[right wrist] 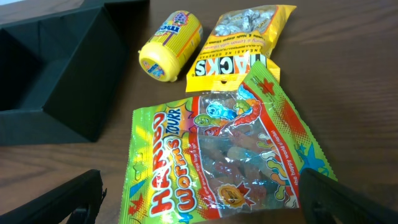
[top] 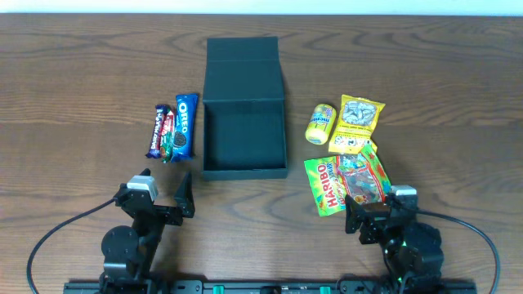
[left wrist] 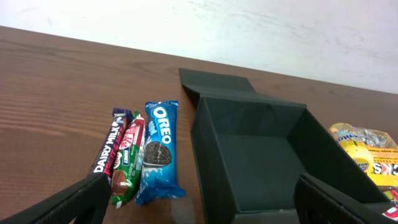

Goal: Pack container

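Since the container (top: 244, 135) stands open, lid flap (top: 243, 59) lying back on its far side, either arm can feed it. Right of the container, the Haribo bag (right wrist: 217, 155) lies just ahead of the right gripper (right wrist: 199, 180), long axis running roughly left to right; its jaws gape wide, empty. Left of the container, the Oreo pack (left wrist: 158, 152) lies ahead of the left gripper (left wrist: 199, 186), equally wide.

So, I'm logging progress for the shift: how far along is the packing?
Done: the dark teal-green square cardboard box sits open, lid back, but empty. In hand: nothing; the left gripper and right gripper are both open. Left: everything, from the blue Oreo packet to the green Haribo Worms bag, lies outside it.
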Motion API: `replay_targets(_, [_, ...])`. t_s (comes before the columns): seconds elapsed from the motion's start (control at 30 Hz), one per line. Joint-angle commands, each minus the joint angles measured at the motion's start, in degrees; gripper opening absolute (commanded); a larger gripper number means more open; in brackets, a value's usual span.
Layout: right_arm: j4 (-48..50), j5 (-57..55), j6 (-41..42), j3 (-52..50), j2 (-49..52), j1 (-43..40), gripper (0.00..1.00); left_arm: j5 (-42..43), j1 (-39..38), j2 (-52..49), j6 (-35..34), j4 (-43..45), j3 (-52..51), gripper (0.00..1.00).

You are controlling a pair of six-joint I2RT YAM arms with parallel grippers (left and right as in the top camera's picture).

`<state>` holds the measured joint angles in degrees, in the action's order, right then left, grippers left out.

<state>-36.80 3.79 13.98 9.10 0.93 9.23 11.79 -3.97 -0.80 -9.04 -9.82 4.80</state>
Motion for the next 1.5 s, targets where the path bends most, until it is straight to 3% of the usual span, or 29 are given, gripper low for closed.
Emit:
replay_targets(0.0, [0.1, -1.0, -0.8, -0.3, -0.6, 0.4, 0.99, -0.2, -0.2, 0.4, -0.2, -0.2, -1.7, 0.95])
replay_targets(1.27, [0.1, 0.2, -0.2, -0.2, -0.6, 0.4, 0.99, 0.3, -0.2, 0.4, -0.2, -0.2, -1.7, 0.95])
replay_targets(1.37, [0.1, 2.1, 8.5, -0.2, -0.6, 0.4, 0.99, 2.7, -0.2, 0.4, -3.0, -0.2, -1.7, 0.95])
replay_targets(1.47, [-1.1, 8.1, 25.9, 0.1, -0.6, 0.4, 0.99, 6.1, -0.2, 0.4, -11.6, -0.2, -1.7, 0.95])
